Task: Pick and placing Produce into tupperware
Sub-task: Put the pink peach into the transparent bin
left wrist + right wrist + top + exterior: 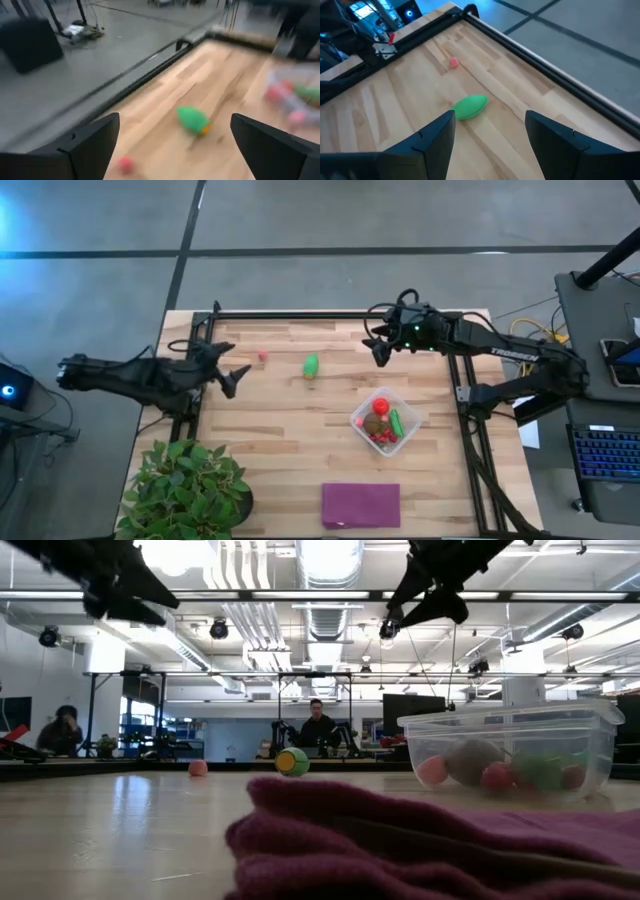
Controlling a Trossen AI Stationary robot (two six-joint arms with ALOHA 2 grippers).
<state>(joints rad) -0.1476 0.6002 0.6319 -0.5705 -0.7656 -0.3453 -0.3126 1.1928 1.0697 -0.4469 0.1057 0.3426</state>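
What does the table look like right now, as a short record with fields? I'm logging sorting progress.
container: clear tupperware holding a red ball, a brown piece, a green piece and small red berries
produce still out: green piece; small pink berry
left gripper: open, empty, above the table's left side
right gripper: open, empty, above the far side
other items: purple cloth; potted plant

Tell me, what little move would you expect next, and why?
Probably the right gripper dips toward the green piece to grasp it. Its fingers are open and empty, and that piece and a small pink berry lie loose on the table, outside the tupperware. The left gripper hovers open nearby too.
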